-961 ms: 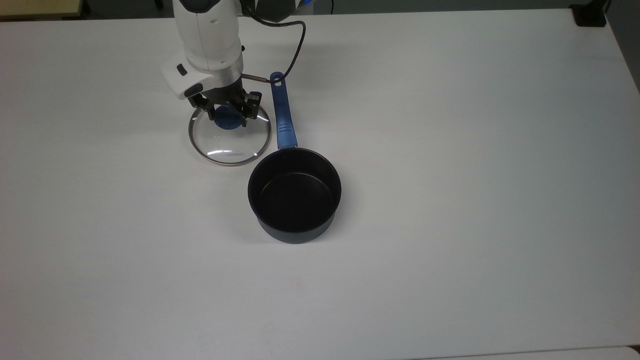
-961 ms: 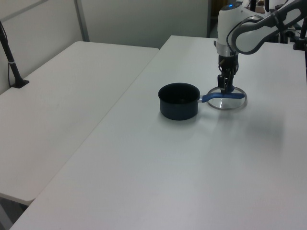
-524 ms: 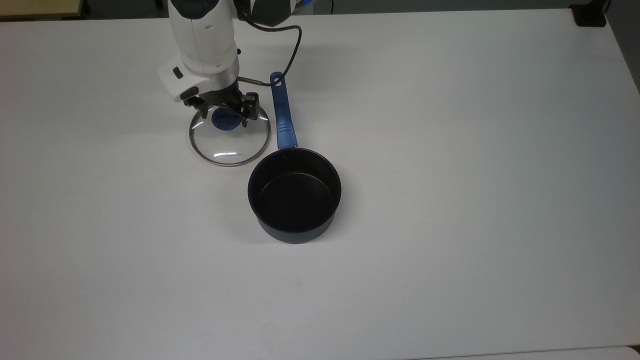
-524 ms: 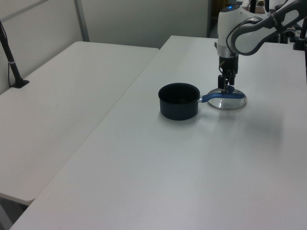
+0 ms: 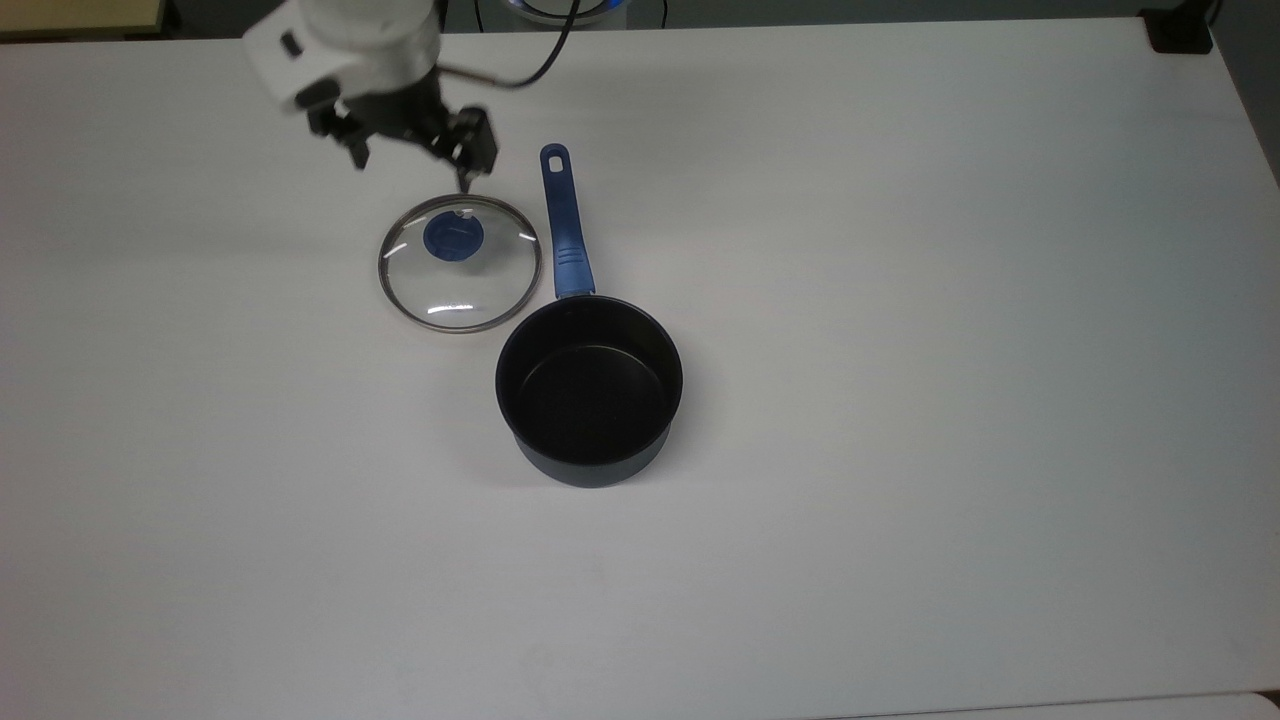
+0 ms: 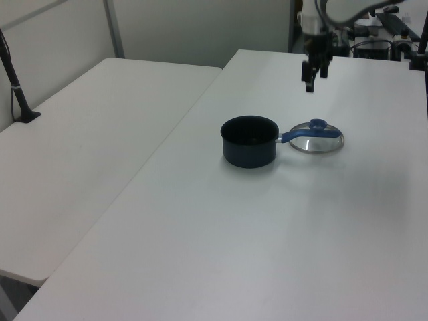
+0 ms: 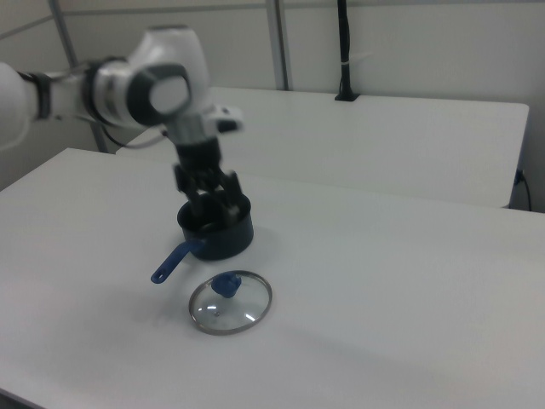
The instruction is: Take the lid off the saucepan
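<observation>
The glass lid (image 5: 462, 285) with its blue knob (image 5: 453, 237) lies flat on the white table, just to the top view's left of the saucepan's blue handle (image 5: 565, 220). The black saucepan (image 5: 590, 390) stands uncovered and empty. My gripper (image 5: 410, 158) hangs open in the air above and beyond the lid, holding nothing. In the left view the gripper (image 6: 309, 79) is well above the lid (image 6: 319, 139) and the saucepan (image 6: 249, 142). In the right view the gripper (image 7: 213, 207) partly hides the saucepan (image 7: 232, 243), with the lid (image 7: 243, 308) nearer the camera.
The white table (image 5: 900, 300) spreads wide around the pan. A second white table (image 6: 87, 134) adjoins it in the left view, with a black post (image 6: 19, 87) clamped to it. A black block (image 5: 1180, 30) sits at the far corner in the top view.
My gripper, which was down around the lid's blue knob with its fingers apart, has risen and pulled away toward the top view's upper left. The lid stays flat on the table.
</observation>
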Robot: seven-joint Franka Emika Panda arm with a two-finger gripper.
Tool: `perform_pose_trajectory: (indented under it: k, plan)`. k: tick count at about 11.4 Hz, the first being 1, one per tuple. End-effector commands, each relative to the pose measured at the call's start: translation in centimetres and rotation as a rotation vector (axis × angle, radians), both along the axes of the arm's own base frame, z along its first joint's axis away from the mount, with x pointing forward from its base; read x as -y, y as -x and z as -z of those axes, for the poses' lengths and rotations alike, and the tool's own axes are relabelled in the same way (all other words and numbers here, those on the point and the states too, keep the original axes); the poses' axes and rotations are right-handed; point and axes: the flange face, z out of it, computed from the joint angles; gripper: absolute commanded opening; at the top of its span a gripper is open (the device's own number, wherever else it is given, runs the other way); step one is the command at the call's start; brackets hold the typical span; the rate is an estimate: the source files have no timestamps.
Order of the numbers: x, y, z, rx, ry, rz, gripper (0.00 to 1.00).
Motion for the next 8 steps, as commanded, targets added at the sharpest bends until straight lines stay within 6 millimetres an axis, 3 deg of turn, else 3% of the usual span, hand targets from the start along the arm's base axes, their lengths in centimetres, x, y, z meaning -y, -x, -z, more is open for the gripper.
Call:
perform_pose_trajectory:
  k: [1, 2, 5, 8]
  plan:
    - [-7.3, 1.1, -6.3, -0.004, 0.018, -0.097, 1.00]
    - [-9.2, 1.9, -7.8, 0.000, 0.018, -0.104, 1.00]
    - [-11.0, 3.4, -10.3, 0.038, 0.002, -0.085, 1.00]
    - [-11.7, 3.5, -10.3, 0.036, 0.003, -0.099, 1.00]
